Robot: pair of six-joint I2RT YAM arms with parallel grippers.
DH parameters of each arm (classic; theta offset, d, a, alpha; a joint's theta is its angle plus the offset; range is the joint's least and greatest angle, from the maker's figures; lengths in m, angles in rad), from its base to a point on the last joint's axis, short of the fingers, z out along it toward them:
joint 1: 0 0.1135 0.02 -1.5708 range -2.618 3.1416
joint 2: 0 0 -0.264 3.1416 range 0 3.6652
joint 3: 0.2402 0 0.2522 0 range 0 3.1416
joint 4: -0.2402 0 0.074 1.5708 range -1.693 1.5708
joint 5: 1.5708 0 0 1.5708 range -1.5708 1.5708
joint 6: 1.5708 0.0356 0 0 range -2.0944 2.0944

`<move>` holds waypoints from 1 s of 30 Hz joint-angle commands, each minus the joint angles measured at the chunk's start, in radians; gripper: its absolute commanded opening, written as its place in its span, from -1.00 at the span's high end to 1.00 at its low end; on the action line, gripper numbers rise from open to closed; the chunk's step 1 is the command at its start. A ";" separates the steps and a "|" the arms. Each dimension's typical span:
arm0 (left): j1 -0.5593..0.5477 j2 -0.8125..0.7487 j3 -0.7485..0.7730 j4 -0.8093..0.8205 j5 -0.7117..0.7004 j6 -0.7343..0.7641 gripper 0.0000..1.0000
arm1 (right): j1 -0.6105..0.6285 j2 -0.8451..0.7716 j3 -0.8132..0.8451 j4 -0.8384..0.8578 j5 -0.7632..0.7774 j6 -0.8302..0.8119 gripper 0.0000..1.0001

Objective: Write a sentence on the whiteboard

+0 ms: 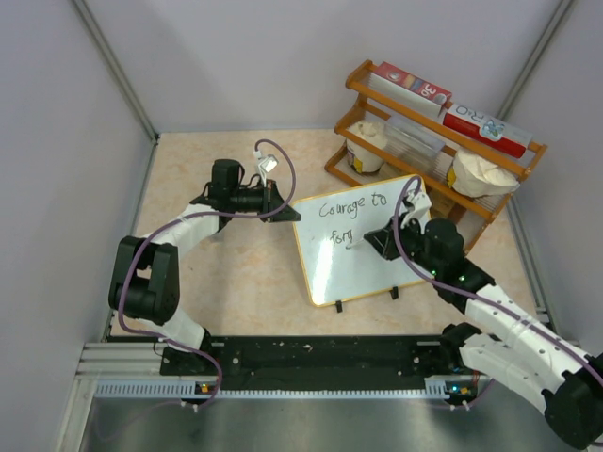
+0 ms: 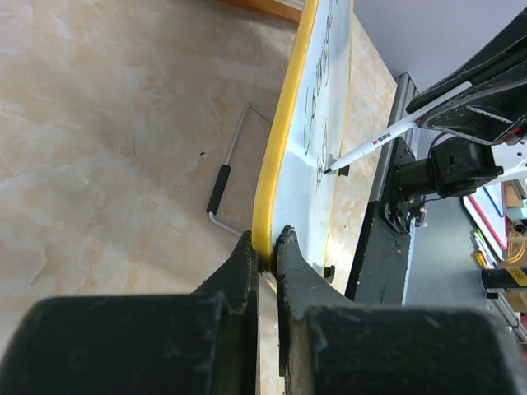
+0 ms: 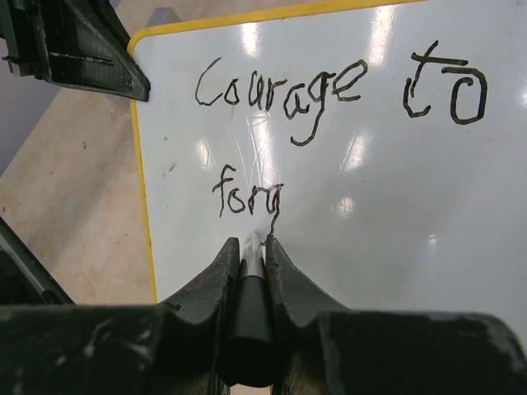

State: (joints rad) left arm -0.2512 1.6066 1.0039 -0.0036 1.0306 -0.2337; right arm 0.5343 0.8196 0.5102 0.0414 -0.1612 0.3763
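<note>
Two sentence lines, one whiteboard, one marker; last word perhaps "forg".

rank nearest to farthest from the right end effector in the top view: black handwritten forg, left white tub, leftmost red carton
1. Black handwritten "forg", beside the right end effector.
2. Left white tub, behind, low in the wooden rack.
3. Leftmost red carton, atop the rack.

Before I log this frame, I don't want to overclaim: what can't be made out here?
Left wrist: the sentence unreadable, the whiteboard seen nearly edge-on.
Right wrist: the marker mostly hidden between the fingers of the right gripper; the whiteboard's lower and right edges cut off.
Top external: print on the red boxes on the wooden rack too small.
</note>
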 commanded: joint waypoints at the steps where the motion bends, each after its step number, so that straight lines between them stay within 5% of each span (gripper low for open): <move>1: -0.059 0.027 -0.047 -0.049 -0.096 0.191 1.00 | 0.000 -0.028 0.014 0.074 -0.011 0.013 1.00; 30: -0.059 0.030 -0.050 -0.047 -0.096 0.194 1.00 | -0.048 -0.011 0.074 0.072 0.130 -0.016 1.00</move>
State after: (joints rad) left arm -0.2516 1.6062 1.0039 -0.0036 1.0309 -0.2337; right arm 0.5011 0.8135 0.5449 0.0818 -0.0608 0.3679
